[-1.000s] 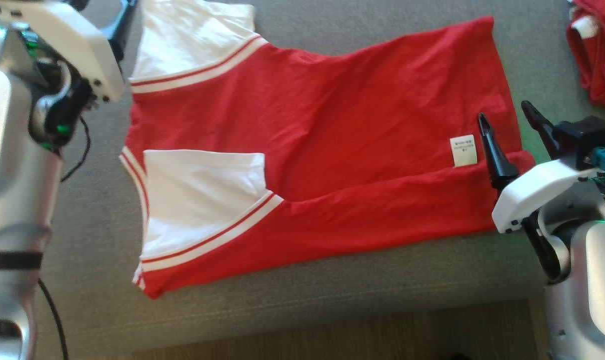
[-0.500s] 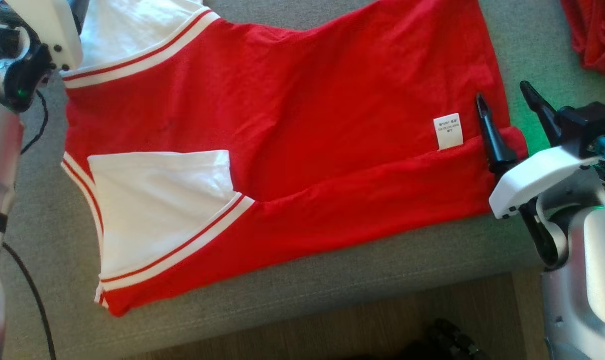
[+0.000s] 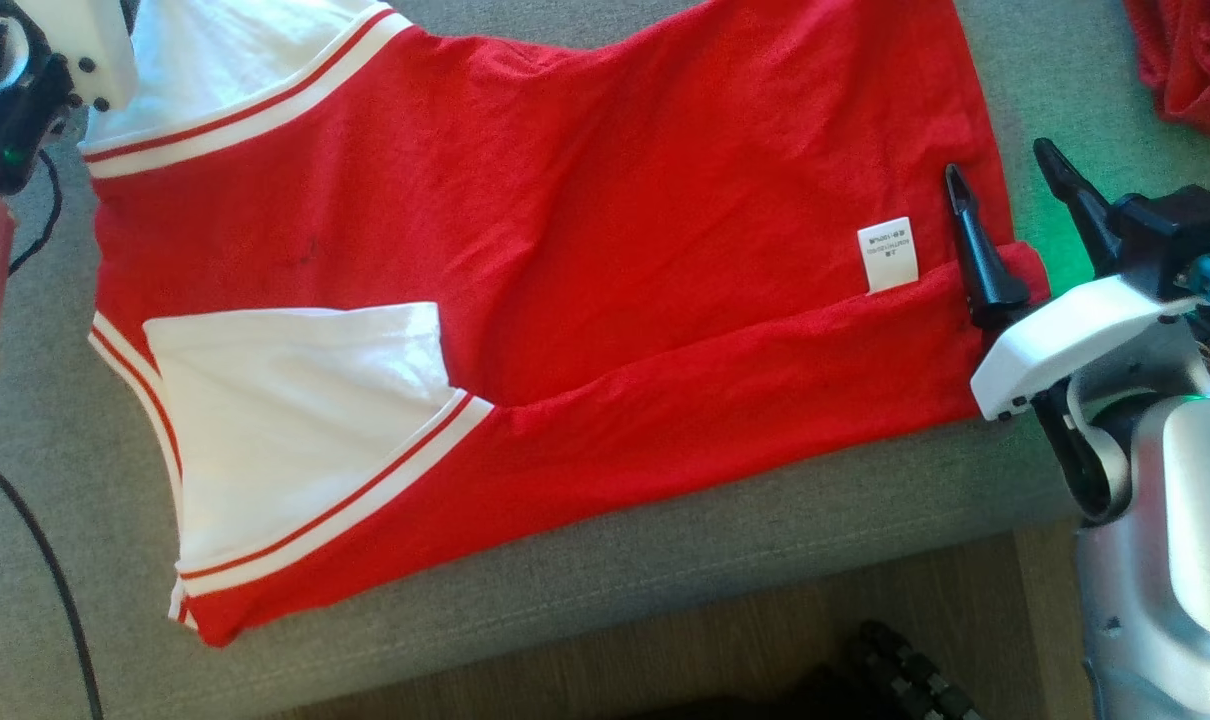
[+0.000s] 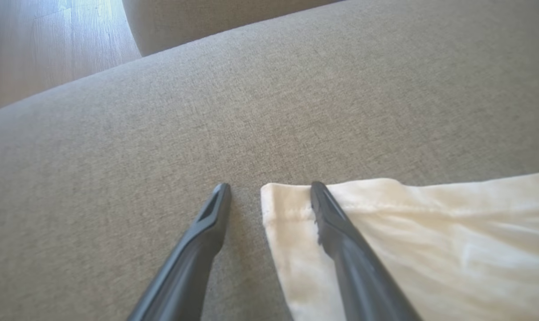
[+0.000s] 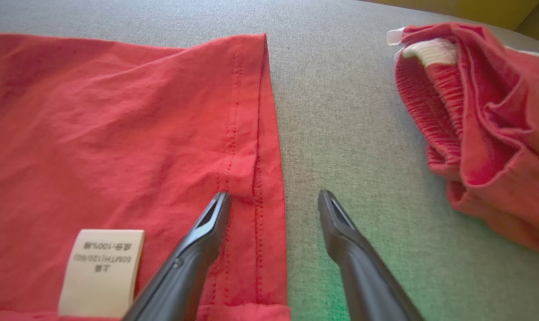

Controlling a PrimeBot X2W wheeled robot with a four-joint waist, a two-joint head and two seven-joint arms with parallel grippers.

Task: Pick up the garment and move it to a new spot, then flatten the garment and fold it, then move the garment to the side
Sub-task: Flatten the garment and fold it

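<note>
- The red garment (image 3: 585, 250) is lying flat on the grey cushion (image 3: 665, 560), close to the cushion's front edge.
- Its white sleeves are lying at the end toward the cushion's left edge, and its hem (image 5: 263, 133) is pointing toward the right edge.
- The near sleeve (image 3: 295, 420) is lying folded in on top of the red part.
- The far sleeve (image 4: 407, 249) is lying flat on the cushion, further back on the left.
- The long side of the garment by the front edge is lying folded over in a strip.
- A white label (image 3: 887, 255) is showing near the hem, right at that fold.
- The right gripper (image 3: 999, 158) is hanging at the hem with its two fingers spread wide, and it is holding nothing.
- One of its fingers is sitting over the red cloth beside the label, and the other is sitting over the bare cushion, so the hem's edge is running between them.
- I cannot tell if its fingertips are touching the cloth.
- The left gripper (image 4: 269, 184) is also standing wide apart and holding nothing.
- One of its fingers is sitting over the corner of the far sleeve, and the other is sitting over the bare cushion just beside it.
- A red bundle (image 3: 1190, 60) of other cloth is lying toward the cushion's far right corner, well apart from the garment.
- The wood floor (image 3: 665, 660) is showing below the front edge.
</note>
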